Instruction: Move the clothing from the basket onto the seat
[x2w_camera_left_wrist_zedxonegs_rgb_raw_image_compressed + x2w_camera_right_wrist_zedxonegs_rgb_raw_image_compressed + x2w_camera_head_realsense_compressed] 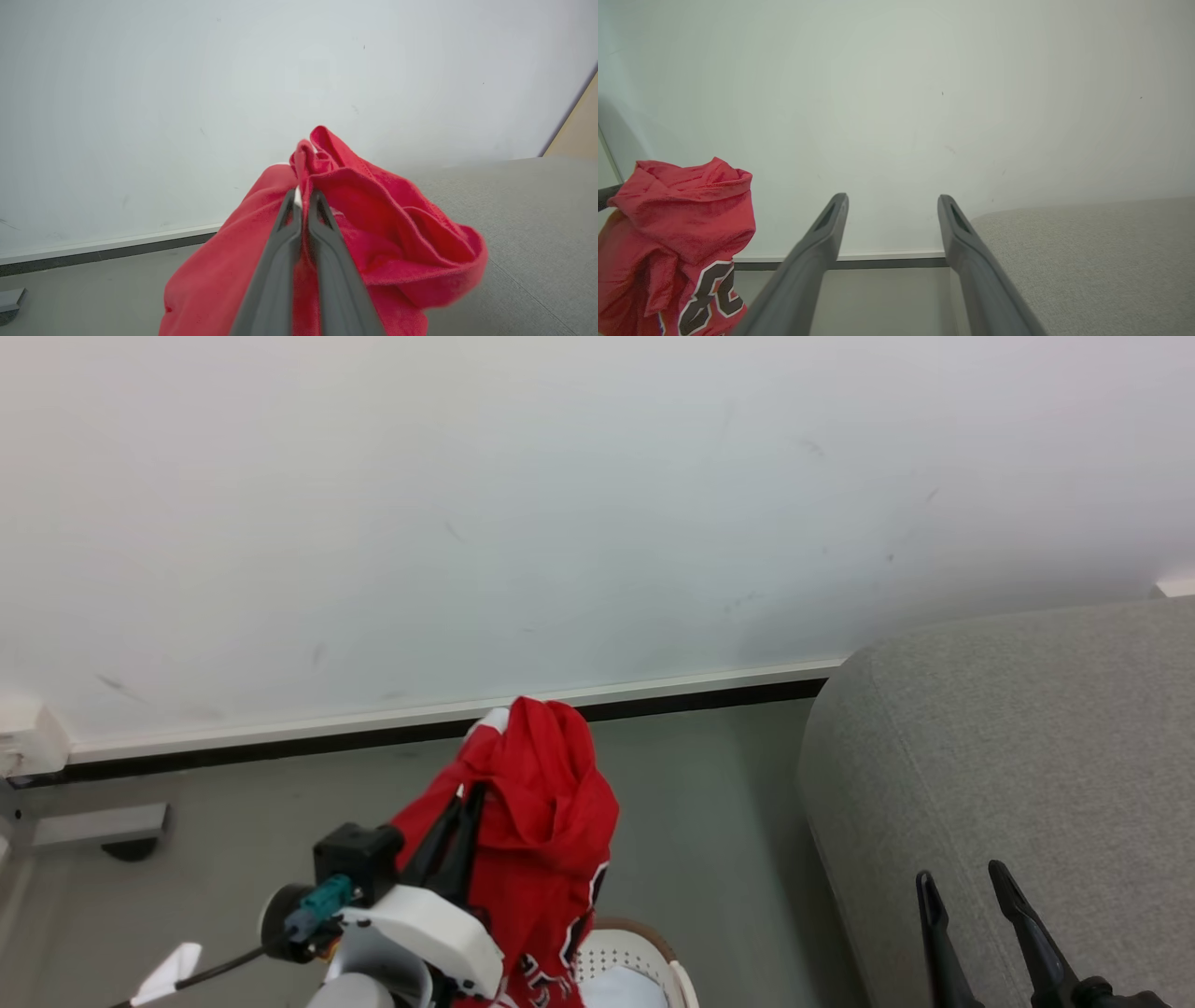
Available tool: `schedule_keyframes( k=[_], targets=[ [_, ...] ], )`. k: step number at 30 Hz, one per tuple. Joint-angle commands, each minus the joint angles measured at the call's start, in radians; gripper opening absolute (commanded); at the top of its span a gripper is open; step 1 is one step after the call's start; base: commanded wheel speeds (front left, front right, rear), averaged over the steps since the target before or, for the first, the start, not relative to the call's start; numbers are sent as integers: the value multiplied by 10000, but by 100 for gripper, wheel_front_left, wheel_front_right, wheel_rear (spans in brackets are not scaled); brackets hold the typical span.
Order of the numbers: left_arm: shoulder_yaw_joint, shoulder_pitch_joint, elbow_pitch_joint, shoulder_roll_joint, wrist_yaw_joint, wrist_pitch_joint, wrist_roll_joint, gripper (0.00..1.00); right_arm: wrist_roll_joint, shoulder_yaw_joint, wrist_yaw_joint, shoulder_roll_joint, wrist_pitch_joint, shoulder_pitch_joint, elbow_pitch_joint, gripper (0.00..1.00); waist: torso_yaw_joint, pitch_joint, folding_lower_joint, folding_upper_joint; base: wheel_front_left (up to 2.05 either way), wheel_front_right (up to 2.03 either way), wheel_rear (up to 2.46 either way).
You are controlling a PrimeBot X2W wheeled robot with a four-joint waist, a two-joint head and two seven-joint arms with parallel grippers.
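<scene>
Left gripper [304,196] pinches the clothing [541,821] above the basket [621,952], which holds white cloth [624,991]; right gripper [962,877] gapes.

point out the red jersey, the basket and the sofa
red jersey [546,803]: head view, on its bunched upper folds
basket [624,950]: head view, on the perforated wall just under the brown rim
sofa [1008,756]: head view, on the grey fabric of its rounded end
</scene>
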Motion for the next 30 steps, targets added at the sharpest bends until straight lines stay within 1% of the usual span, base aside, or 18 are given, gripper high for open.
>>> schedule_keyframes(
  k=[1, 5, 9, 16, 19, 22, 29, 30],
  targets=[
    [69, 135, -283, 141, 68, 66, -81, 0, -31, 44, -21, -10, 6, 109, 10, 100, -81, -68, 4, -1, 0, 0, 0],
    [221, 256, -1059, 311, 257, 395, -159, 0, -67, 168, -21, -12, 8, 138, 23, 100, -184, -101, 4, -1, 0, 0, 0],
    [285, 371, -1526, 435, 383, 600, -195, 0, -149, 361, -21, -14, 8, 96, -3, 100, -268, -93, 4, -1, 0, 0, 0],
    [231, 484, -1937, 453, 487, 731, -269, 0, -196, 909, -21, -425, 8, -149, -279, 100, -337, -97, 4, -1, 0, 0, 0],
    [167, 516, -2074, 432, 487, 816, -290, 0, -95, 1513, -21, -785, 8, -292, -454, 100, -333, -131, 4, -1, 0, 0, 0],
    [100, 547, -2167, 429, 479, 854, -294, 0, 88, 2333, -21, -1262, 8, -547, -534, 100, -321, -166, 4, -1, 0, 0, 0],
    [-53, 556, -2404, 457, 489, 990, -324, 0, 685, 4497, -21, -2378, 6, -1846, -236, 100, -331, -160, 4, -1, 0, 0, 0],
    [-53, 556, -2404, 457, 489, 990, -324, 0, 685, 4497, -21, -2378, 6, -1846, -236, 100, -331, -160, 4, -1, 0, 0, 0]
  ],
)
